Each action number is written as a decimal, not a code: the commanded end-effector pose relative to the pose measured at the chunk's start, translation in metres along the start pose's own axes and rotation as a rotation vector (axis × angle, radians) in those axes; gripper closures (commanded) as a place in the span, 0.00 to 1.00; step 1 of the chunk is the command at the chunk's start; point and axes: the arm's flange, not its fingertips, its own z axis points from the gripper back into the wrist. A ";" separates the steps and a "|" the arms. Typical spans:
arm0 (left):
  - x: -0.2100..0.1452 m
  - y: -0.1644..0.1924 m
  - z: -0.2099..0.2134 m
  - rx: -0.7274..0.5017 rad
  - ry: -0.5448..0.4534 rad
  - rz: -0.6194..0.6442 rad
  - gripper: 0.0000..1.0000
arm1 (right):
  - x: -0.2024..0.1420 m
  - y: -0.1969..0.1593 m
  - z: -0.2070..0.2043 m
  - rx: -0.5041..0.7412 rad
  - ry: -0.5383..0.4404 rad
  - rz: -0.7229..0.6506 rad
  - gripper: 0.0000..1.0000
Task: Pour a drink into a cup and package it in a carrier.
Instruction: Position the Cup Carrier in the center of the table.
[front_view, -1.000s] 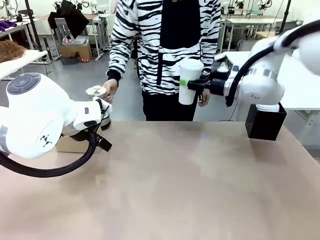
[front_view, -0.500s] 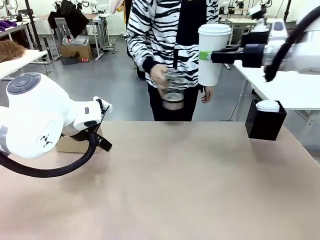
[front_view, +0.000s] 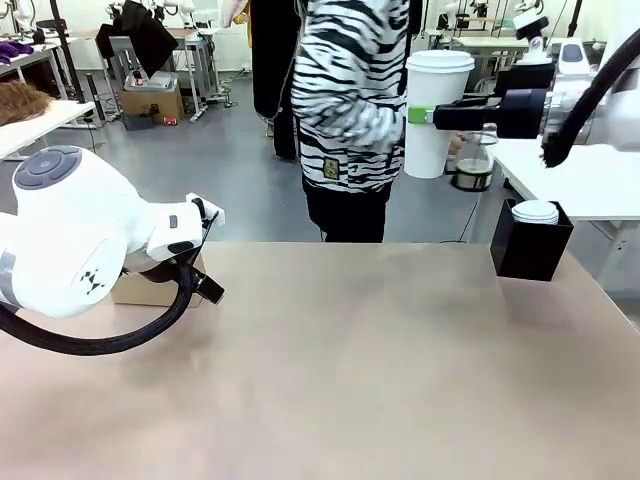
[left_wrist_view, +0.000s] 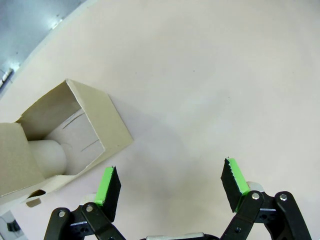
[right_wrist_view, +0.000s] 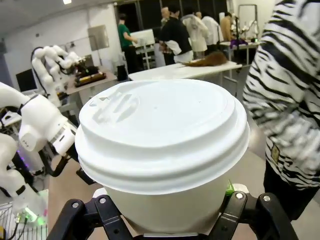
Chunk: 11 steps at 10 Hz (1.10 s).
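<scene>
Cup (front_view: 437, 112), lidded, hangs high at the far side of the worktop (front_view: 350, 360), close to the person (front_view: 350, 110). A bump from a sleeve or a slack side grip could tip or drop it, well apart from the carrier (front_view: 145, 290). Right fingers (front_view: 418, 115) clamp its wall; left fingers (left_wrist_view: 109, 186) stand wide and empty near the carrier.

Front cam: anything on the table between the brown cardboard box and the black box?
Nothing; the front view shows bare table between the cardboard box and the black box.
</scene>
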 end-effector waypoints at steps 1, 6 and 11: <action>0.000 0.000 0.000 -0.002 -0.001 0.001 0.00 | 0.007 -0.002 -0.006 -0.022 -0.019 0.021 0.20; 0.000 0.000 0.000 -0.002 -0.001 0.001 0.00 | 0.007 -0.002 -0.006 -0.022 -0.019 0.021 0.20; 0.035 0.021 0.094 0.032 0.084 0.168 0.00 | 0.007 -0.002 -0.006 -0.022 -0.019 0.021 0.20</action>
